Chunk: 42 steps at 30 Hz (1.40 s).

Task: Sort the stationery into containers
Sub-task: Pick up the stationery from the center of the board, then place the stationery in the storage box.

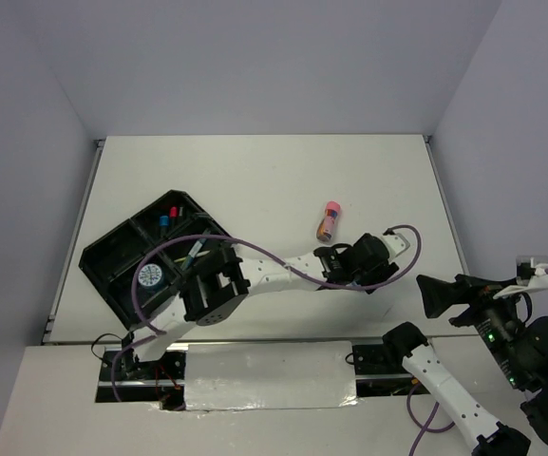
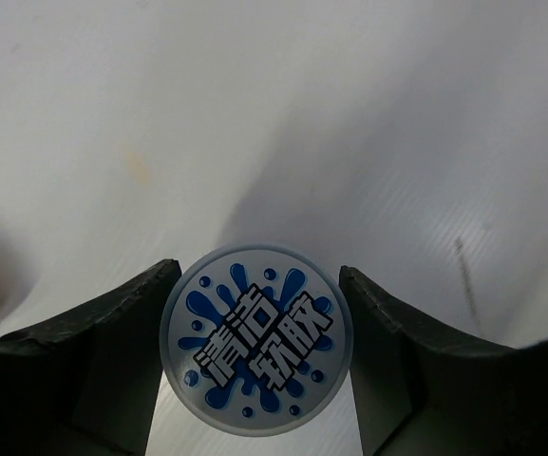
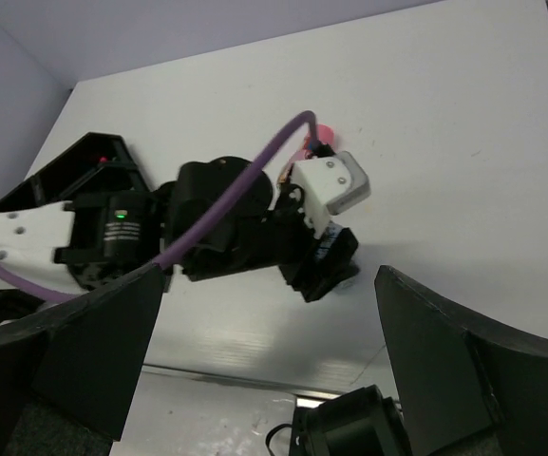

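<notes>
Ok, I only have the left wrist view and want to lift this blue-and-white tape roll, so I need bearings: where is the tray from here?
Observer: The black organiser tray sits at the left side of the table. The left end effector is reaching far out to the right of it.
Operator: Is anything in the tray?
Observer: Yes, a second tape roll lies in one of its near compartments.
Operator: Is anything loose near me?
Observer: A pink-orange tube lies on the table just beyond your end effector.
</notes>
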Tool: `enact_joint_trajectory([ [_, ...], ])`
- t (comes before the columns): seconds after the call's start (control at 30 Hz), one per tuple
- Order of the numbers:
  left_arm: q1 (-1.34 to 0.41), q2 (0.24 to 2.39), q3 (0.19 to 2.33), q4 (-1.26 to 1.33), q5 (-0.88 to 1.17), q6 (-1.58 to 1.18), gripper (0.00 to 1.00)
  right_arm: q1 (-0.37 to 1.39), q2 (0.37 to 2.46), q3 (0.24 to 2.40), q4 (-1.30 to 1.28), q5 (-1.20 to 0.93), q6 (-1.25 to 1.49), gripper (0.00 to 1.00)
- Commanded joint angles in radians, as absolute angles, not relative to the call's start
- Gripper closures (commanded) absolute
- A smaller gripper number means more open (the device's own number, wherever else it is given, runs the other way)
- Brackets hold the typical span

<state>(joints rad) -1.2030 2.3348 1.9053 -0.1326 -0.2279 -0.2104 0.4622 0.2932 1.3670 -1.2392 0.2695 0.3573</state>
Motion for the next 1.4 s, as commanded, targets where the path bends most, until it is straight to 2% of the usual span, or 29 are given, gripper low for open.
enact_joint_trajectory([
  [0.0,-1.186,2.093,1.846,-0.162,-0.432,-0.239,1.0,0.462,0.291,1.353,-1.177,0.252,0.341,0.0],
  [0.1,-1.118,1.874,1.691,-0.314,-0.584,-0.371,1.0,0.463,0.288,1.332,-1.155,0.232,0.339,0.0],
  [0.13,-1.068,1.812,1.599,-0.371,-0.704,-0.424,1.0,0.462,0.285,1.316,-1.151,0.227,0.339,0.0],
  [0.2,-0.994,1.602,1.502,-0.608,-0.791,-0.648,1.0,0.462,0.285,1.304,-1.131,0.206,0.337,0.0],
  [0.23,-0.898,1.53,1.391,-0.686,-0.834,-0.723,1.0,0.462,0.287,1.29,-1.123,0.196,0.337,0.0],
  [0.27,-0.847,1.374,1.328,-0.801,-0.848,-0.858,1.0,0.462,0.288,1.284,-1.114,0.187,0.336,0.0],
  [0.33,-0.702,1.203,1.2,-0.862,-0.864,-0.949,1.0,0.46,0.293,1.275,-1.082,0.148,0.337,0.0],
  [0.37,-0.651,1.037,1.083,-0.865,-0.864,-0.965,1.0,0.462,0.293,1.263,-1.068,0.137,0.337,0.0],
  [0.47,-0.453,0.814,0.971,-0.972,-0.911,-1.023,1.0,0.46,0.288,1.224,-0.985,0.095,0.35,0.0],
  [0.5,-0.453,0.784,0.957,-0.992,-0.92,-1.028,1.0,0.459,0.287,1.215,-0.973,0.086,0.353,0.0],
  [0.63,-0.303,0.744,0.933,-1.07,-0.94,-1.04,1.0,0.459,0.278,1.152,-0.925,0.035,0.367,0.0],
  [0.83,-0.279,0.791,0.963,-1.258,-1.009,-1.262,1.0,0.459,0.241,1.091,-0.864,-0.023,0.379,0.0],
  [1.03,-0.258,0.86,0.878,-1.183,-0.953,-1.301,1.0,0.459,0.209,1.054,-0.831,-0.067,0.385,0.0],
  [1.37,-0.256,0.956,0.773,-1.083,-0.98,-1.379,1.0,0.46,0.201,1.039,-0.845,-0.097,0.357,0.0],
])
